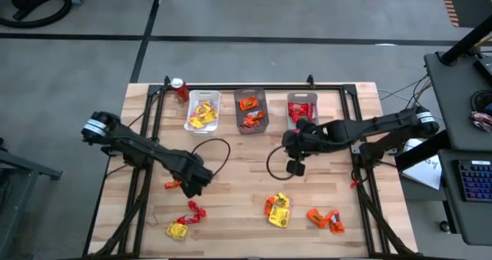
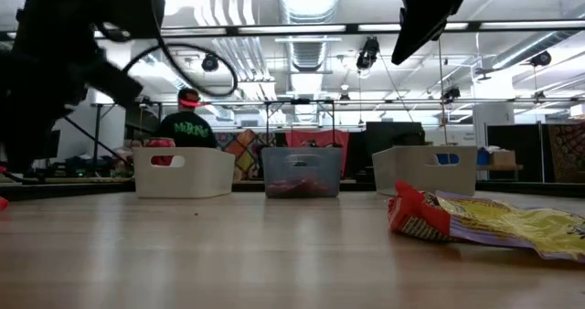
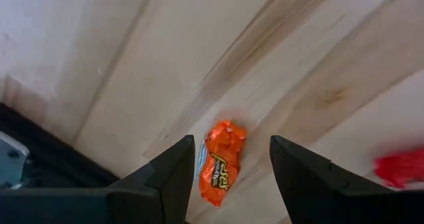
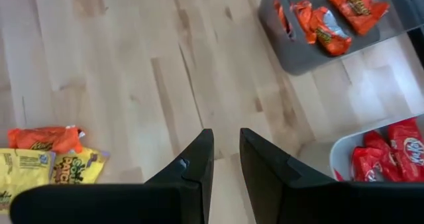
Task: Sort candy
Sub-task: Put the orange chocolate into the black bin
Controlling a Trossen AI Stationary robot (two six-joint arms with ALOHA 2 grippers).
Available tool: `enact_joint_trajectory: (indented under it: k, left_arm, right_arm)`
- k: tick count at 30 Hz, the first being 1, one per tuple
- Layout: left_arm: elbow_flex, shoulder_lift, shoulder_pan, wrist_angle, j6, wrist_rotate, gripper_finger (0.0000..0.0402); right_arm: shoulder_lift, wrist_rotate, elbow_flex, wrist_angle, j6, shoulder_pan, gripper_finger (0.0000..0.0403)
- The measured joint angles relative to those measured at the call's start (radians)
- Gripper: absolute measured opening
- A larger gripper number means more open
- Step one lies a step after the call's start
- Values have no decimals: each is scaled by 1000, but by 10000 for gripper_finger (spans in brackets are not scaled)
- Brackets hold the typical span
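1. While both dark arms reach in over the wooden worktop (image 1: 238, 175), three bins stand in a row along its far edge: a white bin (image 1: 203, 111) with yellow candy, a grey bin (image 1: 250, 111) with orange candy, and a second white bin (image 1: 301, 106) with red candy.
2. A red soda can (image 1: 181, 88) stands just beside the bin of yellow candy, toward the worktop's far left corner.
3. Loose candy lies along the near edge: a red and yellow cluster (image 1: 185, 221) at the left, a yellow and orange pile (image 1: 277, 210) in the middle, and orange packets (image 1: 325, 218) to the right.
4. The left pincer (image 3: 228, 177) hangs low over the left half of the worktop with its fingers (image 3: 175, 174) well apart; a single orange packet (image 3: 220, 161) lies on the wood in the gap between them, and I cannot tell whether either finger touches it.
5. The right pincer (image 4: 226, 161) hovers near the front of the bin of red candy, fingers (image 4: 195, 164) close together with a narrow gap showing bare wood; it holds nothing.
6. A red packet (image 3: 401, 168) is cut off at the left wrist view's edge.
7. From the low view, a person (image 2: 187, 123) in dark clothes is partly hidden behind the bins, and a red and yellow wrapper (image 2: 484, 222) lies close in the foreground.
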Motion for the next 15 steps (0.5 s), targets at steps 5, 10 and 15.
enact_joint_trajectory:
  k: [5, 10, 15]
  left_arm:
    - [-6, 86, -5, -3, 11, 39, 181]
    - [-6, 140, -11, -1, 22, 44, 181]
    - [-12, 157, -15, 10, 25, 49, 172]
  right_arm:
    - [22, 1, 0, -1, 9, 14, 68]
    - [27, 1, 0, -3, 10, 14, 68]
    - [27, 1, 0, -3, 10, 14, 68]
